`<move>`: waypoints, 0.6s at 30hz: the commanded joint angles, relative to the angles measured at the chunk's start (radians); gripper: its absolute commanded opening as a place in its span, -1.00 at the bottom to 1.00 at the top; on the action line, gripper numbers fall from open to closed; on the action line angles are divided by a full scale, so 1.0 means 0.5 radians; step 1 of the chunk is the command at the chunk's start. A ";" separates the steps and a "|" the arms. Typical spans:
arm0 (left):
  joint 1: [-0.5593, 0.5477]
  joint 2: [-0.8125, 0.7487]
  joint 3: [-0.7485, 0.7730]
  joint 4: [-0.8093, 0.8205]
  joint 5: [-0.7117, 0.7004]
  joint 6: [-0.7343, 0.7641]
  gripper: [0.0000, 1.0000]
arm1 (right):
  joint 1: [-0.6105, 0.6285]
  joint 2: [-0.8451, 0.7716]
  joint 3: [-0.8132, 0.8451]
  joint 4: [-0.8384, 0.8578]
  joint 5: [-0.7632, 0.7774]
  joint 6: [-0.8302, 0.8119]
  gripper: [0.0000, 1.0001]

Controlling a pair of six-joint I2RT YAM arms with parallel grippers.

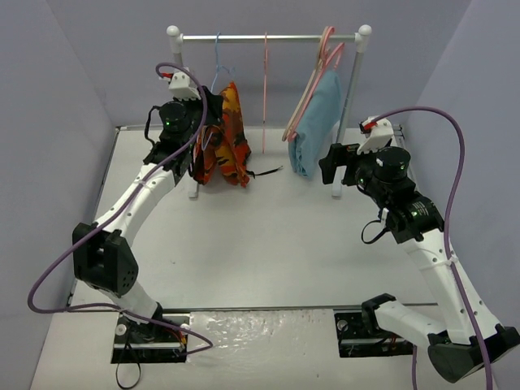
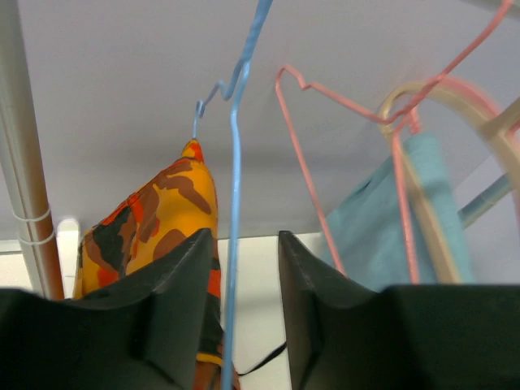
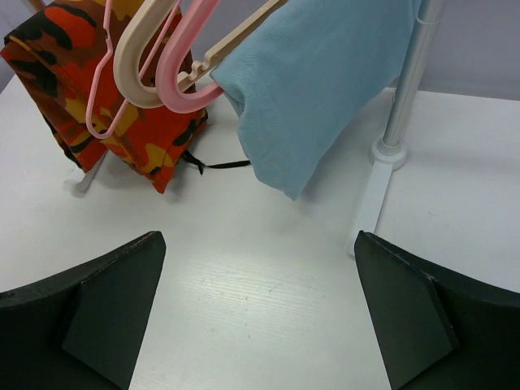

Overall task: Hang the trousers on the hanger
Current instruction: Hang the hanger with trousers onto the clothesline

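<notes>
The camouflage trousers point(image 1: 230, 138) hang folded over the light-blue wire hanger point(image 1: 217, 63), whose hook is on the rail at the left. My left gripper point(image 1: 210, 120) is up against the trousers just under the rail. In the left wrist view its fingers point(image 2: 188, 268) stand a little apart, and the hanger's blue wire point(image 2: 234, 203) runs down between them near the left finger without being pinched. The trousers point(image 2: 158, 215) hang just left of it. My right gripper point(image 1: 328, 166) hovers wide open point(image 3: 260, 237) over bare table, with the trousers point(image 3: 122, 122) further back on the left.
A white rail point(image 1: 268, 36) on two posts crosses the back. A thin pink hanger point(image 1: 265, 89) hangs mid-rail. Pink and tan hangers point(image 3: 138, 57) at the right carry a folded light-blue garment point(image 1: 317, 122). The right post and its foot point(image 3: 388, 150) stand close to my right gripper.
</notes>
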State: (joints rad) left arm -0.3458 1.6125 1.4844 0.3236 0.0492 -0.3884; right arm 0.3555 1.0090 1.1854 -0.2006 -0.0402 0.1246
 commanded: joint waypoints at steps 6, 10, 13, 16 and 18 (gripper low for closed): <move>0.029 -0.493 0.245 -0.310 -0.172 0.178 0.89 | -0.018 -0.030 0.074 0.107 0.359 -0.087 1.00; 0.032 -0.663 0.312 -0.867 -0.313 0.346 0.94 | -0.021 -0.064 0.083 0.096 0.482 -0.156 1.00; 0.033 -0.856 0.192 -1.189 -0.467 0.442 0.94 | -0.024 -0.112 0.070 0.090 0.608 -0.181 1.00; 0.041 -1.106 -0.129 -1.344 -0.614 0.494 0.94 | -0.024 -0.184 0.034 0.091 0.769 -0.202 1.00; 0.053 -1.324 -0.301 -1.421 -0.668 0.492 0.94 | -0.024 -0.220 0.000 0.089 0.873 -0.214 1.00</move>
State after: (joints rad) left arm -0.3346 1.1143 1.4827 -0.2109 -0.1671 -0.2038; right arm 0.3519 0.9562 1.1853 -0.2127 0.2350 0.0492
